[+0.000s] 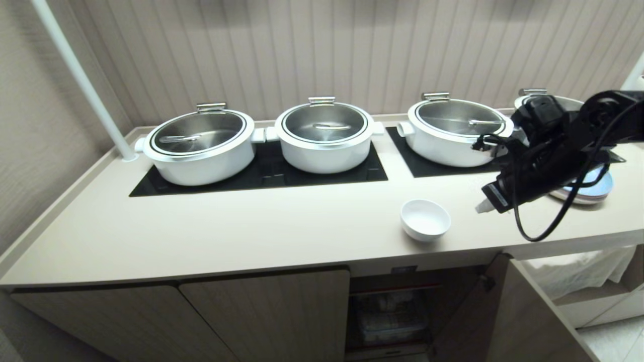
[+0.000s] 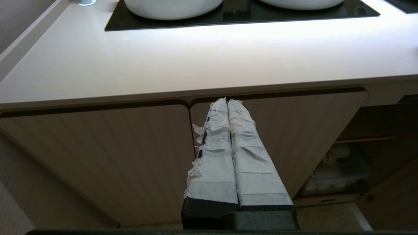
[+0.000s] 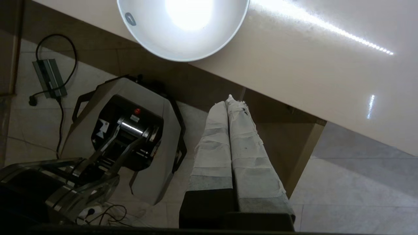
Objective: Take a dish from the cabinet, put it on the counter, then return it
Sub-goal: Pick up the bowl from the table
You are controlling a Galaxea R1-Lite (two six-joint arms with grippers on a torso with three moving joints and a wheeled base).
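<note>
The dish (image 1: 425,219) is a small white bowl standing upright on the counter (image 1: 251,231) close to its front edge; in the right wrist view the dish (image 3: 183,29) shows empty. My right gripper (image 1: 482,206) hovers just right of it, apart from it, and is shut on nothing (image 3: 230,101). Below, the cabinet (image 1: 261,317) has its right door swung open. My left gripper (image 2: 227,101) is shut and empty, parked low in front of the closed cabinet doors (image 2: 98,156).
Four white pots with steel lids (image 1: 322,133) stand on black glass panels (image 1: 261,176) at the back. A stack of plates (image 1: 593,188) lies behind my right arm. The open door (image 1: 523,311) juts out. A clear bin (image 1: 390,314) sits inside. A white pole (image 1: 80,75) rises at the left.
</note>
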